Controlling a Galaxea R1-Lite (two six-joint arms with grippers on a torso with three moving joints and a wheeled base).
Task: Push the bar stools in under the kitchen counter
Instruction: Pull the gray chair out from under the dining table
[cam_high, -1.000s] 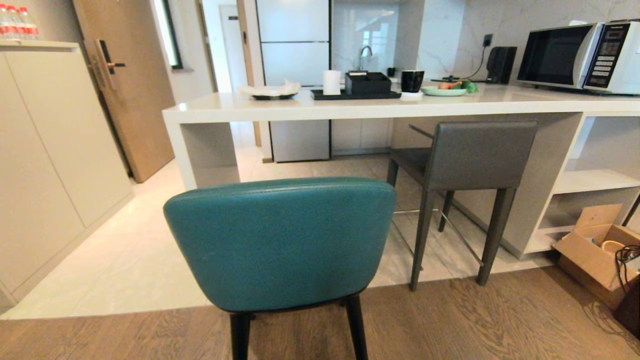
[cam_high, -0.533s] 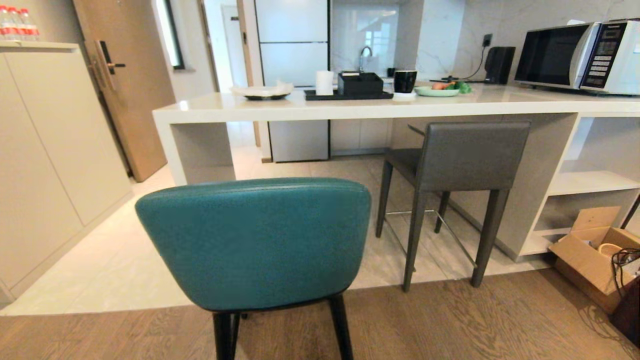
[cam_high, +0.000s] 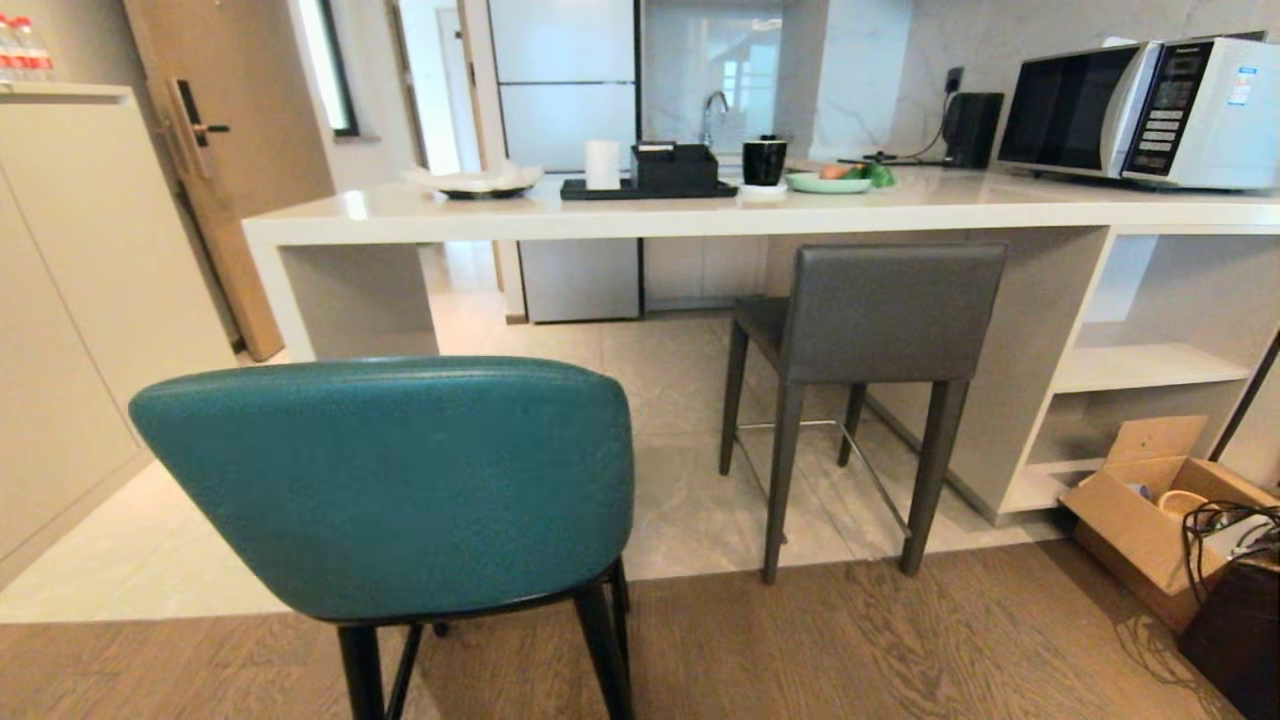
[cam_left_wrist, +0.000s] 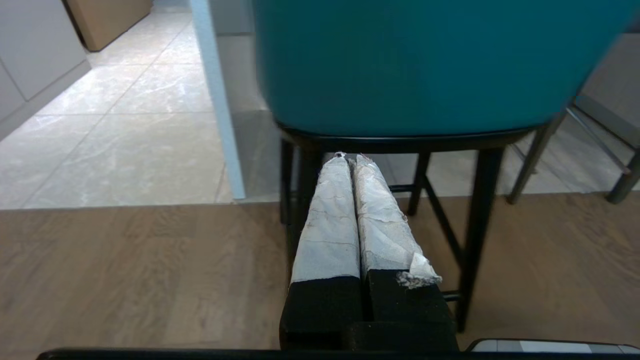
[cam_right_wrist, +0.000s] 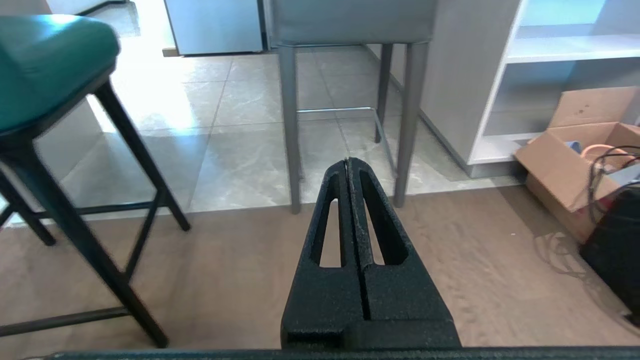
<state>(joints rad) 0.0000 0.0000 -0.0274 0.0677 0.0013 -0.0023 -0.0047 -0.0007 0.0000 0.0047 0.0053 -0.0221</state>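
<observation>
Teal stool (cam_left_wrist: 425, 65) stands just beyond the closed left hand (cam_left_wrist: 350, 157).

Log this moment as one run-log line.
teal stool: out on wood floor | grey stool: partly under counter | left gripper: shut, empty | right gripper: shut, empty

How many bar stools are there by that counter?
2. The teal stool stands nearest the camera, out on the wood floor, clear of the counter. The grey stool stands further right, its seat partly under the counter. No others show.
</observation>
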